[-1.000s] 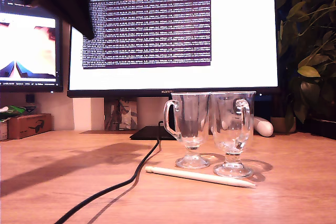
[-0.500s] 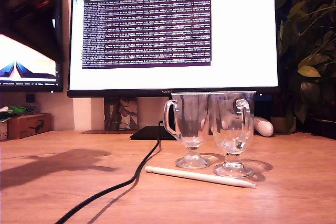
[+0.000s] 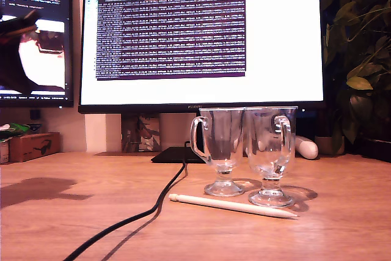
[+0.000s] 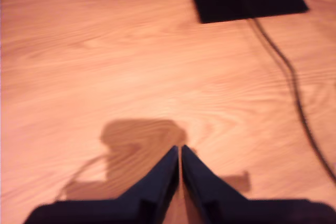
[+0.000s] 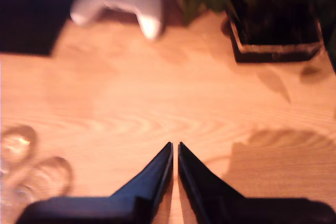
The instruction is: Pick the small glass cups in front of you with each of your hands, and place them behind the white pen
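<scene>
Both glass cups upright, side by side touching at rims, at 12 o'clock from white pen on desk. My first gripper and my second gripper: jaws together, empty, above bare wood

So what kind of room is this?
Probably a home office or computer desk: a big monitor full of text, a second screen beside it, and a wooden desk with a black cable.
</scene>
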Robot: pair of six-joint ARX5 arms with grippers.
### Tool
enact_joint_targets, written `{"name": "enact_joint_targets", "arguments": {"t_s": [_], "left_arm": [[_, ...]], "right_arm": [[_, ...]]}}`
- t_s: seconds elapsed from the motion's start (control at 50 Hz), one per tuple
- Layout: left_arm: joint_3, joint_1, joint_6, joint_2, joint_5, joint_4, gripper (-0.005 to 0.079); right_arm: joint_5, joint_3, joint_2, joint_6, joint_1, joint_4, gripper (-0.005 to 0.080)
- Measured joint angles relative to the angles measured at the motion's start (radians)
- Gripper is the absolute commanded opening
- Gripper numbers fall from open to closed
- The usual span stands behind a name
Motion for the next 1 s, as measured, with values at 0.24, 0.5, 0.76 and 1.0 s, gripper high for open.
{"name": "enact_joint_targets", "arguments": {"t_s": [0.24,0.5,0.76,1.0], "left_arm": [[-0.138,0.039,-0.051,-0.112,-0.006,0.089,-0.0016],[-0.26,0.039,-0.074,-0.193,-0.01,0.181,-0.0016],[-0.383,0.039,-0.079,-0.303,-0.032,0.232,-0.0016],[-0.425,0.039,-0.103,-0.407,-0.043,0.265,-0.0016]], "right_arm": [[-0.072,-0.101,0.0,-0.025,-0.069,0.129,-0.0013],[-0.189,-0.232,0.0,-0.048,-0.127,0.229,-0.0013],[-0.204,-0.262,-0.137,-0.043,-0.125,0.302,-0.0013],[-0.167,-0.355,-0.372,0.002,-0.125,0.339,-0.0013]]}}
